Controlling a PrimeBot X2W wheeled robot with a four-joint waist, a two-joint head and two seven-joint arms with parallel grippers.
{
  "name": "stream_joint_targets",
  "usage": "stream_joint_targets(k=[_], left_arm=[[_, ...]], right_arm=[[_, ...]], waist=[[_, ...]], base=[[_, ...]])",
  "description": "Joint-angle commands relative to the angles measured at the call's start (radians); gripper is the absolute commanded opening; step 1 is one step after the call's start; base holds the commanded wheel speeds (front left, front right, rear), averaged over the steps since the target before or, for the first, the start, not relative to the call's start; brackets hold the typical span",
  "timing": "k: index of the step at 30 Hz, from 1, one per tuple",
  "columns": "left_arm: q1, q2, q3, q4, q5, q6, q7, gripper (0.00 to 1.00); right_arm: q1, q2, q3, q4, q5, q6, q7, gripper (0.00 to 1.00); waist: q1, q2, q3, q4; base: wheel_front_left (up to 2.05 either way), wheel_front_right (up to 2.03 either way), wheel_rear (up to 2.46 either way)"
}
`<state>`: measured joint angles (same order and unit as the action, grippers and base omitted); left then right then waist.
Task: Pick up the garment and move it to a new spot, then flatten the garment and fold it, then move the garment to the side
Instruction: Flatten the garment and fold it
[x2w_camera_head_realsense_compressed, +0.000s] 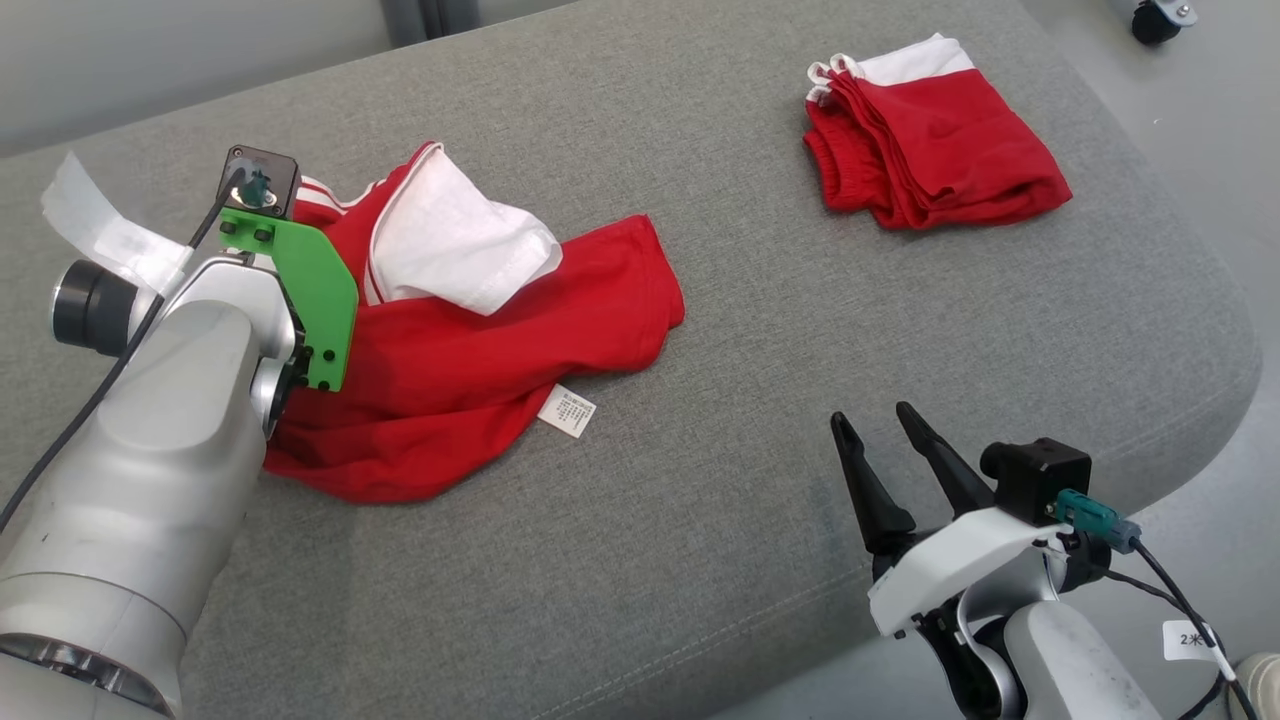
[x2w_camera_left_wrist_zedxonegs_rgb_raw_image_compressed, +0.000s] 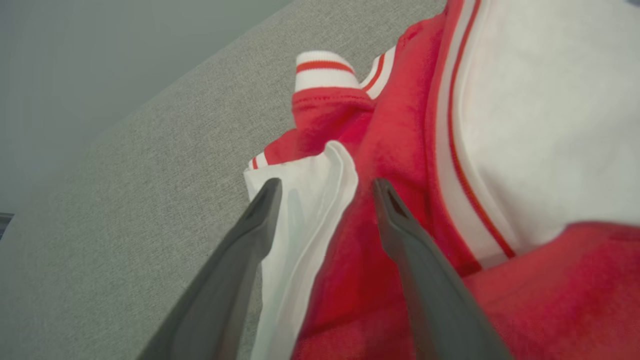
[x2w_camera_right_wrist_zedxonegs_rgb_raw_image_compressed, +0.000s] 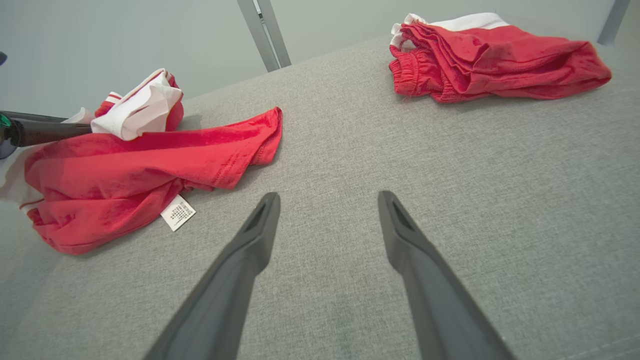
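The garment (x2w_camera_head_realsense_compressed: 470, 350) is a crumpled red and white top lying left of centre on the grey cushion (x2w_camera_head_realsense_compressed: 760, 330), its care label (x2w_camera_head_realsense_compressed: 567, 411) sticking out at the front. My left arm (x2w_camera_head_realsense_compressed: 190, 380) reaches down onto its left edge, and the wrist covers the fingers in the head view. In the left wrist view my left gripper (x2w_camera_left_wrist_zedxonegs_rgb_raw_image_compressed: 327, 185) is open, its fingers straddling a white fold and red cloth of the garment (x2w_camera_left_wrist_zedxonegs_rgb_raw_image_compressed: 400, 125). My right gripper (x2w_camera_head_realsense_compressed: 873, 415) hovers open over bare cushion at the lower right, with nothing between its fingers (x2w_camera_right_wrist_zedxonegs_rgb_raw_image_compressed: 328, 196). The garment (x2w_camera_right_wrist_zedxonegs_rgb_raw_image_compressed: 125, 165) lies to its left.
A stack of folded red and white clothes (x2w_camera_head_realsense_compressed: 930, 135) sits at the back right of the cushion. The cushion's rounded edge drops off at the right and front. A caster wheel (x2w_camera_head_realsense_compressed: 1155, 20) stands on the floor beyond. Translucent tape is stuck to my left wrist.
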<state>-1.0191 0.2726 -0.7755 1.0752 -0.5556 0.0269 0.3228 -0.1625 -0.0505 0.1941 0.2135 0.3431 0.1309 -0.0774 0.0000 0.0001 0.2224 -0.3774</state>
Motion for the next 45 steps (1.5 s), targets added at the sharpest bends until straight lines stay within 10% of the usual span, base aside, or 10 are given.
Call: stream_joint_targets(k=[1,5,24,45], left_arm=[[-0.014,0.003,0.004,-0.001,-0.004,0.005,-0.005,0.68],[-0.016,0.000,0.014,-0.007,-0.018,0.010,-0.027,0.00],[0.159,0.004,0.216,-0.146,-0.211,0.025,-0.368,0.00],[0.673,0.092,0.380,-0.616,-0.310,0.256,-0.559,0.00]], right_arm=[[-0.012,0.000,0.002,0.002,0.004,0.000,-0.004,1.00],[-0.016,0.000,0.007,0.009,0.005,0.000,-0.007,1.00],[0.009,-0.001,-0.046,0.002,-0.021,0.000,0.005,1.00],[0.040,-0.001,-0.060,0.000,-0.013,0.000,0.018,1.00]], waist=[[0.0000,-0.0001,-0.001,0.003],[0.0000,-0.0001,-0.006,0.010],[0.0000,-0.0001,-0.054,0.167],[0.0000,-0.0001,-0.130,0.297]], base=[[0.00,0.00,0.00],[0.00,0.00,0.00],[0.00,0.00,0.00],[0.00,0.00,0.00]])
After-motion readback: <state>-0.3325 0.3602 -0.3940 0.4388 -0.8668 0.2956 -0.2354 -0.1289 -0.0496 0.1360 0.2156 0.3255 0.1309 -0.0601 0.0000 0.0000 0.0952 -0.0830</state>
